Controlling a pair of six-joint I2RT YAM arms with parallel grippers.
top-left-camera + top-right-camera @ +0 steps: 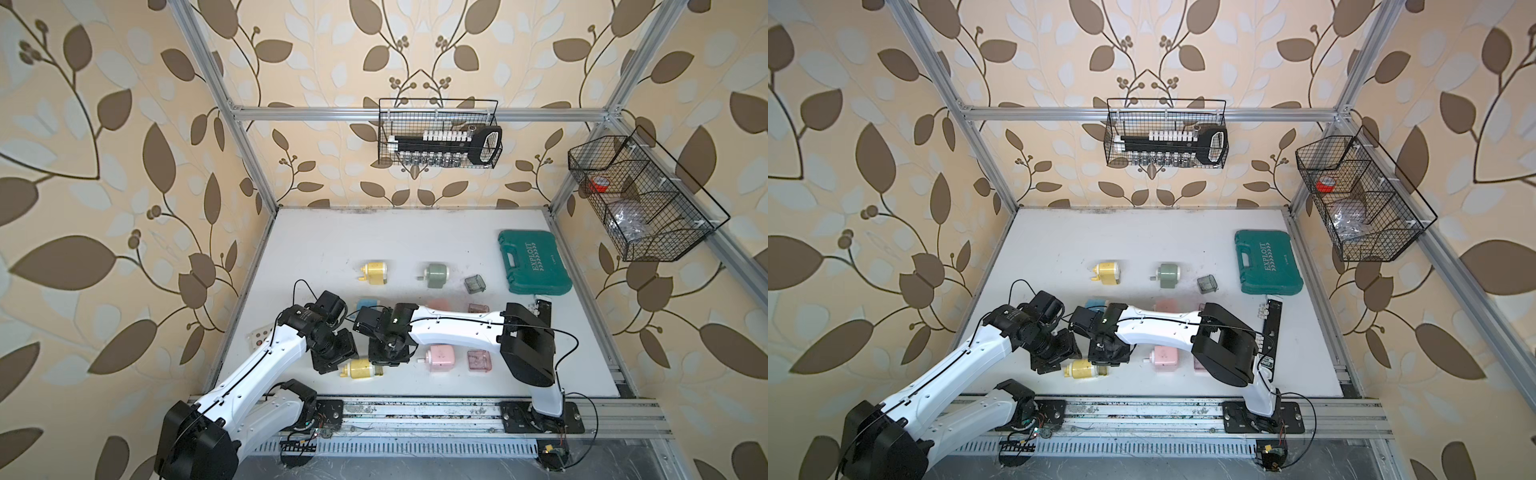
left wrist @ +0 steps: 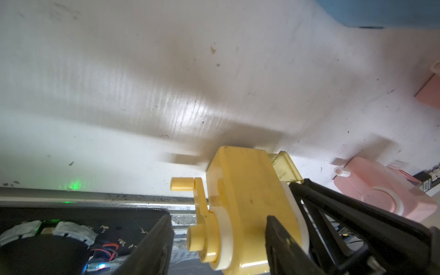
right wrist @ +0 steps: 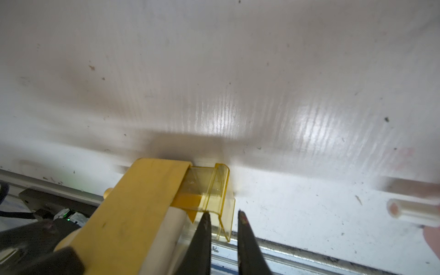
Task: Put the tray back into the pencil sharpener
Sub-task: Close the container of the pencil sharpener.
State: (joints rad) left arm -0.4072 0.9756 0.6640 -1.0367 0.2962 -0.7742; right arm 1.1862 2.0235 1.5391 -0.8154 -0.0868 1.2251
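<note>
Overhead light is flooding the white bench (image 1: 374, 241) pretty evenly in both top views, and the wide lens is bending the frame posts (image 1: 251, 158) toward the edges. In the wrist views glare is streaking across the bench, a soft shadow is pooling next to the yellow sharpener (image 2: 247, 202), and diffuse light is softening the shadow's edges. The close-up fingers (image 3: 202, 240) are looking soft, the pale handle (image 3: 414, 212) too.

Pencil sharpener (image 2: 247, 202): opaque yellow plastic, smooth, semi-matt, few dark specks; white plastic ring at crank end. Tray (image 3: 214, 188): see-thru yellow plastic, glossy. Counter (image 3: 238, 71): white, finely ribbed sheet w/ soft sheen, specks & scuffs. Rail (image 3: 309, 257): bare metal, gritty. Pink sharpener (image 2: 381, 190): smooth plastic, matt.
</note>
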